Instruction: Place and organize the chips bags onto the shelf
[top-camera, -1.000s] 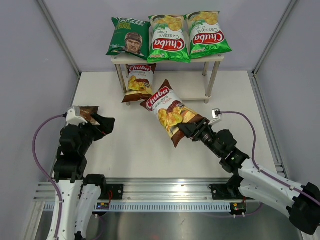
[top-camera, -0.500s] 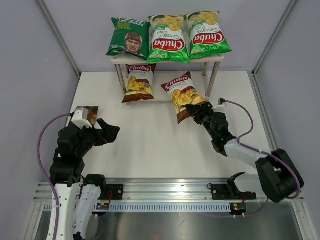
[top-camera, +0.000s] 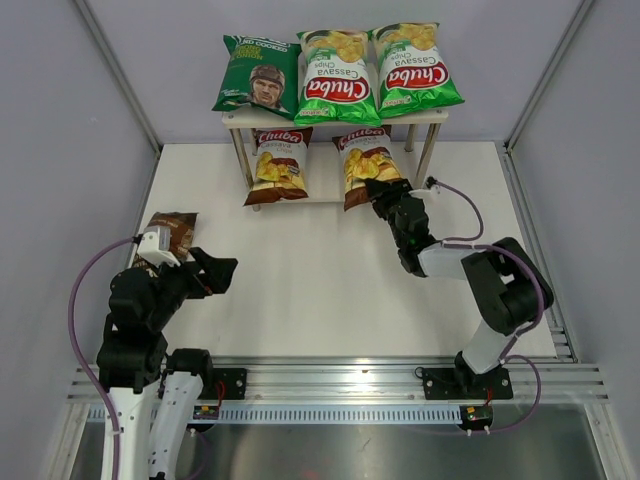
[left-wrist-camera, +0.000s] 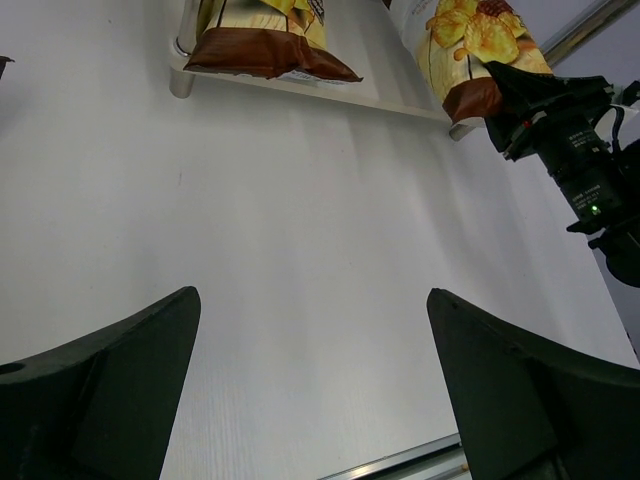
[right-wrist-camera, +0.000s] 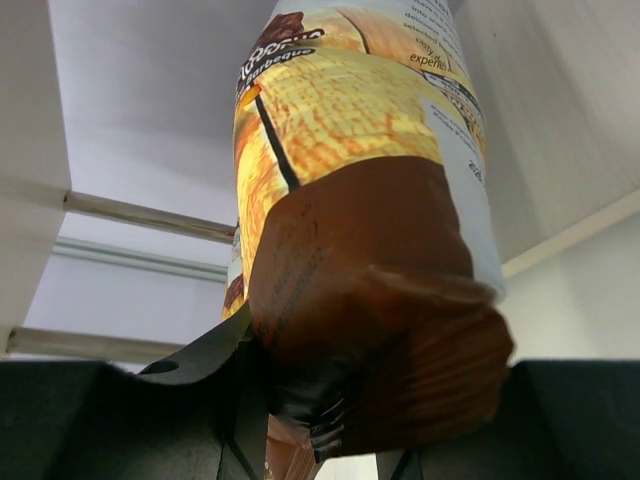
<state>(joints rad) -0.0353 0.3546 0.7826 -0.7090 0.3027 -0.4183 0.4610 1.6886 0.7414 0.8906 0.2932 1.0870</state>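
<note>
The shelf (top-camera: 236, 117) stands at the back of the table. Its top board carries a dark green chips bag (top-camera: 258, 75) and two bright green Chuba bags (top-camera: 338, 75) (top-camera: 415, 68). One brown-and-white Chuba bag (top-camera: 279, 163) lies on the lower board. A second brown-and-white bag (top-camera: 366, 165) (right-wrist-camera: 360, 200) reaches onto that board beside it, its brown bottom end pinched in my right gripper (top-camera: 385, 195) (right-wrist-camera: 375, 390). A dark brown bag (top-camera: 170, 232) lies on the table at the left, just behind my left gripper (top-camera: 215, 272) (left-wrist-camera: 312, 300), which is open and holds nothing.
Grey enclosure walls close in the white table on the left, right and back. A thin silver shelf leg (top-camera: 427, 160) stands just right of the held bag. An aluminium rail (top-camera: 330, 385) with both arm bases runs along the near edge.
My right arm carried the brown-and-white bag from mid-table back to the shelf's lower board, turning it in line with its neighbour. The left gripper drifted slightly nearer, still open.
</note>
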